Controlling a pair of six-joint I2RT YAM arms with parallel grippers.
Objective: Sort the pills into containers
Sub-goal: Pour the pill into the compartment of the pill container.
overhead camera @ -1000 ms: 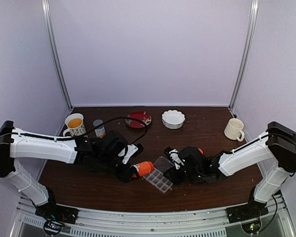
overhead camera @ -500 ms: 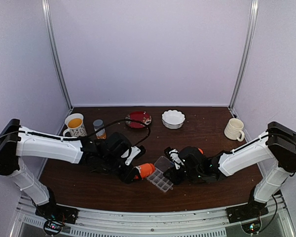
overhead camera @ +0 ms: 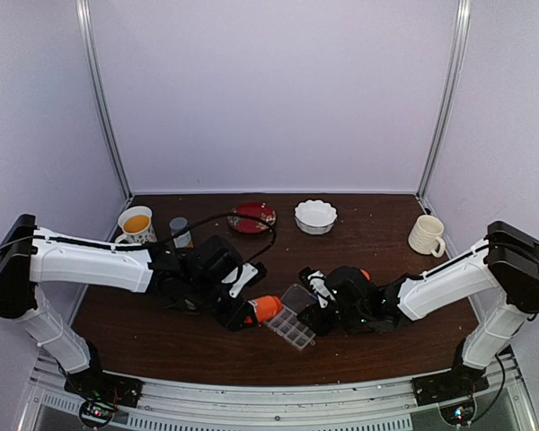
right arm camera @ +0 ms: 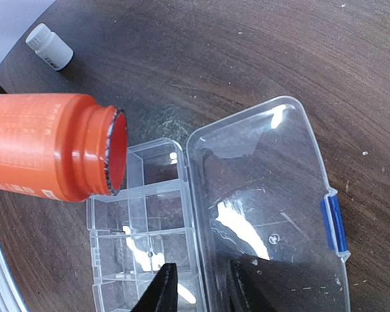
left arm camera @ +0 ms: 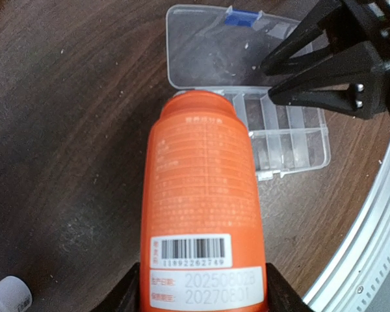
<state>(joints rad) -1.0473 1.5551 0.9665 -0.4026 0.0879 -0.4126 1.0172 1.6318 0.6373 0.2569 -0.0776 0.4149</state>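
My left gripper (overhead camera: 241, 315) (left arm camera: 205, 296) is shut on the base of an uncapped orange pill bottle (overhead camera: 264, 309) (left arm camera: 205, 188). The bottle (right arm camera: 45, 146) lies tilted, its open mouth over the far corner cell of the clear pill box (overhead camera: 294, 329) (right arm camera: 143, 221). The box lies open on the table, its hinged lid (right arm camera: 266, 188) (left arm camera: 208, 52) flat beside the tray (left arm camera: 292, 146). My right gripper (overhead camera: 317, 308) (right arm camera: 201, 286) straddles the box's hinge edge, one finger in a cell and the other on the lid. No pills show; the cells in view look empty.
At the back stand a mug of yellow liquid (overhead camera: 136, 224), a small grey-capped bottle (overhead camera: 179, 228), a red plate (overhead camera: 252, 216), a white scalloped bowl (overhead camera: 315, 215) and a cream mug (overhead camera: 426, 234). A small white bottle (right arm camera: 49, 47) stands left of the box. A metal rail (left arm camera: 370, 247) edges the table.
My left arm has carried the orange bottle a little to the right, keeping its mouth over the pill box. The right arm and the box have not moved.
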